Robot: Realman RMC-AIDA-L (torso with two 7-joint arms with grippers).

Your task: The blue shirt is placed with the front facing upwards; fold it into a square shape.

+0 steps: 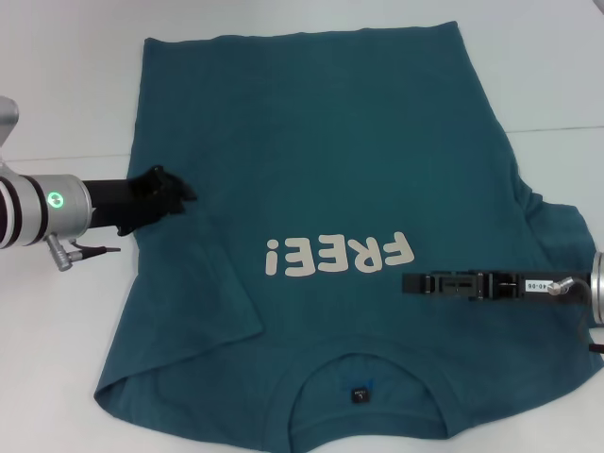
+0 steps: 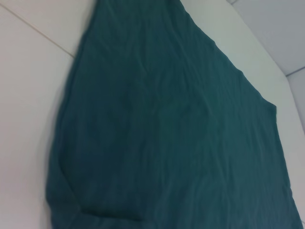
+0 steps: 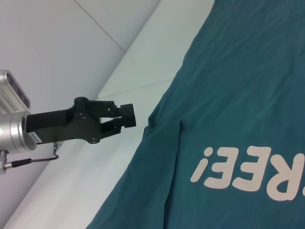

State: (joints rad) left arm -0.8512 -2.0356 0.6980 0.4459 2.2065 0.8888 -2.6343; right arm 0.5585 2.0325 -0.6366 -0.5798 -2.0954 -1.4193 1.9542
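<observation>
The blue shirt (image 1: 321, 179) lies spread flat on the white table (image 1: 57, 85), lettering up, its left sleeve folded in. The left gripper (image 1: 184, 193) hovers at the shirt's left edge, fingers together on nothing. The right gripper (image 1: 408, 283) hovers just beside the lettering, fingers open.

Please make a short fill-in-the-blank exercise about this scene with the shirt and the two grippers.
1. The cream lettering on the dark teal-blue cotton T-shirt spells ____.
2. The gripper over the shirt's folded-in sleeve edge is the ____ gripper.
3. The right gripper hovers just beside the letter ____ of the lettering.
4. The shirt's neckline lies on the side ____ the robot.

Missing words: FREE!; left; F; nearest
</observation>
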